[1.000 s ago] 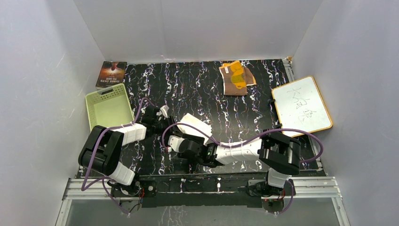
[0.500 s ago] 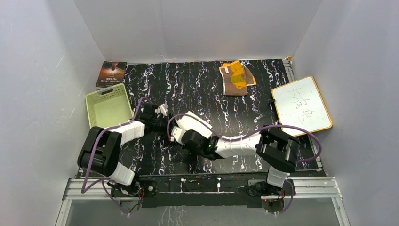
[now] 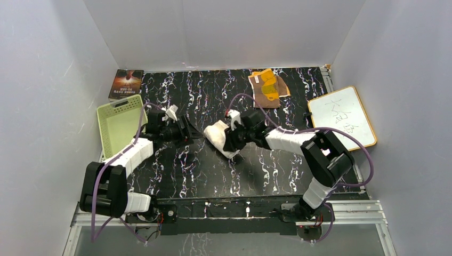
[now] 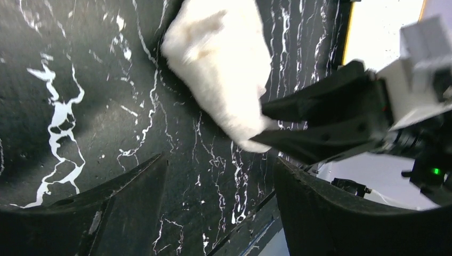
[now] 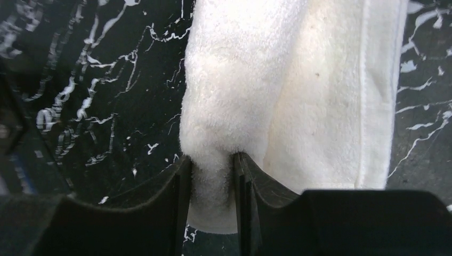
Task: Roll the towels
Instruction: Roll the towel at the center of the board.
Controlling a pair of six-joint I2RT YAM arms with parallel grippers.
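Centre frame: right gripper [image 5: 209, 173] pinches a fold of the cream-white fluffy cloth towel [image 3: 217, 134]. Just left of it, left gripper [image 3: 191, 132] gapes, empty. Brown cloth towel with yellow-orange pattern [image 3: 268, 90] lies upper centre-right.

Even, diffuse overhead light fills the white walls [image 3: 224, 32], leaving only soft shadows on the black marbled table [image 3: 213, 176]. In the wrist views the cream towel [image 5: 298, 80] blooms near-white (texture partly lost), and the foreground fingers [image 4: 341, 213] blur darkly.
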